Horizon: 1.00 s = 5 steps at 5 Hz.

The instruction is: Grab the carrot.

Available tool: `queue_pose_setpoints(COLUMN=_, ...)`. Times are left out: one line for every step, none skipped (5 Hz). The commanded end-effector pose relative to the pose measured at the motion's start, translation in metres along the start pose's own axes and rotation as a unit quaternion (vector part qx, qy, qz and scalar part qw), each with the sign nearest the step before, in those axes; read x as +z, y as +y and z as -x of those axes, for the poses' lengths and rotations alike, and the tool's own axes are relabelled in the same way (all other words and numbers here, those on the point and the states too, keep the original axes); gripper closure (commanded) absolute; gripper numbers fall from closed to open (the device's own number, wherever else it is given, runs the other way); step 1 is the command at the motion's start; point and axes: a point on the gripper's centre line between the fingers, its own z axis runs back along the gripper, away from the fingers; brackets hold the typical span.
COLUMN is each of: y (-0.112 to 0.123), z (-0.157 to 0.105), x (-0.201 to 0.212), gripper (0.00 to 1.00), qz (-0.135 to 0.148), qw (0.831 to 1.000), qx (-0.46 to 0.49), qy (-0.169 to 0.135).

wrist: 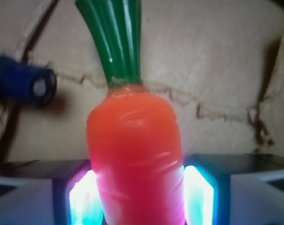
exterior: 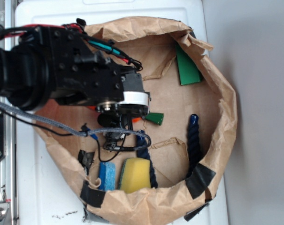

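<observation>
Step in hand: grasp closure. The gripper (wrist: 137, 197) straddles the carrot (wrist: 134, 159).
Fingers: the lit pads (wrist: 88, 199) sit at each flank of the orange body, touching or very nearly so; firm clamping cannot be confirmed.
Carrot location: between the pads, green stem pointing away from the wrist camera; in the exterior view only the stem tip and an orange sliver show beside the arm.
Next move: judged to call for full closure, then a straight lift clear of the bag wall.
Container: torn paper bag (exterior: 226, 103), laid open as a tray.
Contents: carrot, green wedge block (exterior: 186, 68), yellow sponge (exterior: 134, 174), blue sponge (exterior: 107, 176), dark blue rope (exterior: 194, 140).
</observation>
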Motion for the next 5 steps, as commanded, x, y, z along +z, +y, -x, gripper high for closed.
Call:
queue_pose_setpoints(y=-0.012, z=-0.019, x=0.022, gripper=1.00, qz=0.001, qw=1.000, qx=0.024, qy=-0.002)
queue_pose_setpoints(y=-0.008, z=-0.022, x=0.062, gripper=1.00, qz=0.030, qw=0.999, qx=0.024, qy=-0.011)
queue_pose_setpoints(y=-0.004, z=-0.021, x=0.095, gripper=1.00, qz=0.062, qw=0.997, qx=0.029, qy=-0.023)
queue_pose_setpoints(y=-0.003, z=-0.022, x=0.112, gripper=1.00, qz=0.066, qw=0.997, qx=0.022, qy=-0.024)
queue_pose_setpoints(y=-0.006, z=-0.022, x=0.116, gripper=1.00, qz=0.050, qw=0.998, qx=0.028, qy=-0.032)
